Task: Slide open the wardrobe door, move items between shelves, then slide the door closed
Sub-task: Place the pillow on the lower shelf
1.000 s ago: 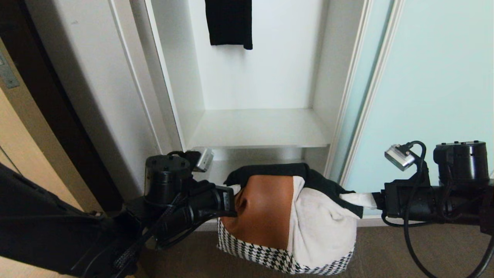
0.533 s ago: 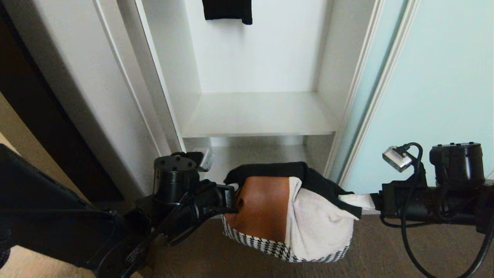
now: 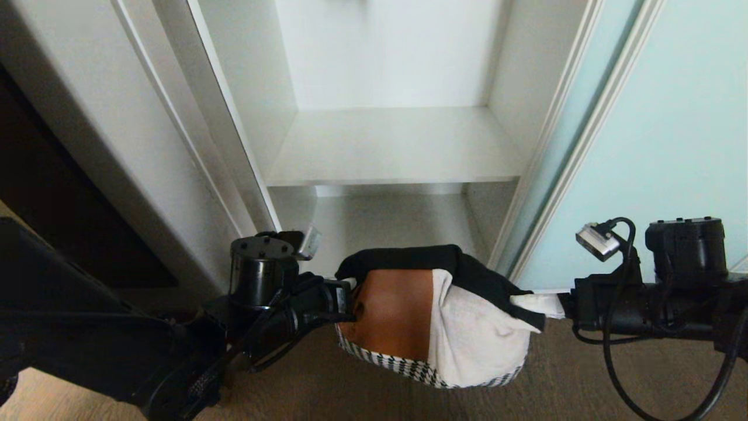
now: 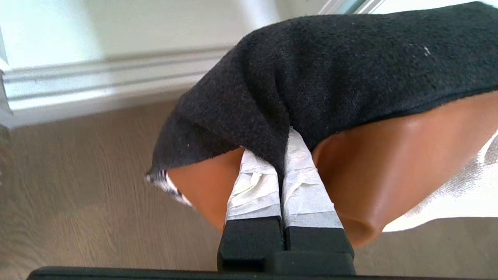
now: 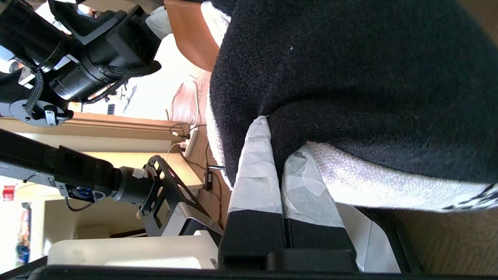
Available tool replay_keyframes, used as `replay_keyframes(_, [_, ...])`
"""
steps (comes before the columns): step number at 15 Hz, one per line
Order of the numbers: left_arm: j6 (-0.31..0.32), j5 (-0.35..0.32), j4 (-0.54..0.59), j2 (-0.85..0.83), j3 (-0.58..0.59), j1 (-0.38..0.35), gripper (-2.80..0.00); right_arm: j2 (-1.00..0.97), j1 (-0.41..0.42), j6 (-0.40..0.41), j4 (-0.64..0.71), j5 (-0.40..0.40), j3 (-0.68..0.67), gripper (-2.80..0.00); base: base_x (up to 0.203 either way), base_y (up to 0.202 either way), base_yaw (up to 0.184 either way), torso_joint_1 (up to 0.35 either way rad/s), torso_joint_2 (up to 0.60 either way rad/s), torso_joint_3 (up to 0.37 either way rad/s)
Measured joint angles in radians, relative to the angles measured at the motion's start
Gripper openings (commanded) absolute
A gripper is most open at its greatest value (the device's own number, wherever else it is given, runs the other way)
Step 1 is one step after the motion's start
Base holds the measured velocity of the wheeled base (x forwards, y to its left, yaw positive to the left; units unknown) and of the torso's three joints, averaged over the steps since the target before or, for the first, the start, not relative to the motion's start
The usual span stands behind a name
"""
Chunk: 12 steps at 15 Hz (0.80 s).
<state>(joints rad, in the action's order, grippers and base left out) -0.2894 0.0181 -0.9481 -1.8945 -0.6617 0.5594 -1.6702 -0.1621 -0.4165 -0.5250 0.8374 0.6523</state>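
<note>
The items hang as one stacked load between my two grippers, above the floor in front of the open wardrobe. On top is the black, orange and white bundle (image 3: pixel 432 310) (image 4: pixel 350 66) (image 5: pixel 350 70), and the houndstooth one (image 3: pixel 403 365) shows beneath it. My left gripper (image 3: pixel 350 304) (image 4: pixel 282 144) is shut on the load's left edge, pinching black fabric. At the right edge, my right gripper (image 3: pixel 529 304) (image 5: pixel 278 134) is shut on black and white fabric. The sliding wardrobe door (image 3: pixel 672 146) stands pushed to the right. Two bare shelves show inside, an upper one (image 3: pixel 397 146) and a lower one (image 3: pixel 385 225).
The off-white wardrobe side post (image 3: pixel 175 134) stands left of the opening, close to my left arm. Brown wood-look floor (image 3: pixel 327 386) lies under the load. The door's bottom frame (image 3: pixel 526 257) is just behind the load's right end. The right wrist view shows cables and a power strip (image 5: pixel 190 142).
The whole head view has tilted down: the wardrobe slid up in the picture and the hanging black garment left it. Both grippers stay shut on the load, still in front of the wardrobe.
</note>
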Motion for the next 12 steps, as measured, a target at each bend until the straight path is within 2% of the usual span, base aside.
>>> replay_keyframes(12, [0.000, 0.002, 0.001, -0.028, -0.010, -0.007, -2.80, -0.016, 0.000, 0.000, -0.002, 0.001, 0.002, -2.80, 0.000, 0.000, 0.000, 0.002, 0.00, -0.196])
